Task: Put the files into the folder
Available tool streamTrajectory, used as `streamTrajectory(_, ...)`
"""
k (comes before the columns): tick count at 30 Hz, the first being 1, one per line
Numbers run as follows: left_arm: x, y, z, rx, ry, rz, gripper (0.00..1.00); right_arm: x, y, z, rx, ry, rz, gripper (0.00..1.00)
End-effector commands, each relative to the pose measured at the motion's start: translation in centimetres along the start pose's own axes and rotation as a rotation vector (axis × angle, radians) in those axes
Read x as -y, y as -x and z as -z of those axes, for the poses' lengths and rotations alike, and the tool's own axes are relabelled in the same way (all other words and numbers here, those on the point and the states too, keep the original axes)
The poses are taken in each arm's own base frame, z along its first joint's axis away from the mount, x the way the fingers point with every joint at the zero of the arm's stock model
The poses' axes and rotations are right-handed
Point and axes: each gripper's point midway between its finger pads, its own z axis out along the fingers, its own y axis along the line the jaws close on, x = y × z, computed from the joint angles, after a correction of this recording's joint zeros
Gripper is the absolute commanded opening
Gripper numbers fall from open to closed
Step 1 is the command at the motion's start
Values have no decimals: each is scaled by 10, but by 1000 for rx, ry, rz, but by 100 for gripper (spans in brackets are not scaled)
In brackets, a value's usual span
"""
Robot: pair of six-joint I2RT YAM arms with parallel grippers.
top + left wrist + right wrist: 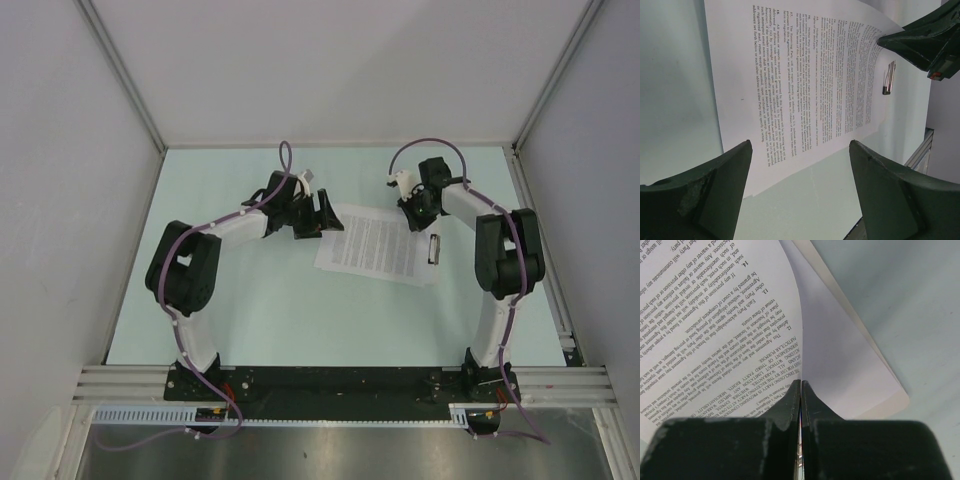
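Files [375, 245] lie right of centre on the pale table [250, 310], on top of the white folder [860, 365], whose dark clip [434, 248] sits at the right edge. Right gripper [800, 385] is clamped on the top sheet [715, 315] near its far right corner — that edge curls upward. Left gripper [800, 147] stands at the sheets' left end — jaws wide apart.

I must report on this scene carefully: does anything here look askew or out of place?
Yes. The printed sheet is not flat: the shut right gripper pinches its edge, and it curls up off the white layer beneath. In the top view the stack lies askew to the edges of the table.
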Motion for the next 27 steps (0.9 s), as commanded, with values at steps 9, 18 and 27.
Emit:
streamTrajectory(9, 20, 15, 1, 25, -71, -19, 84, 21, 15, -4, 17, -55, 52, 8)
streamTrajectory(18, 21, 15, 2, 21, -80, -31, 84, 25, 13, -11, 4, -76, 53, 21)
streamTrajectory(27, 18, 11, 1, 13, -79, -32, 84, 30, 19, -10, 12, -101, 69, 25)
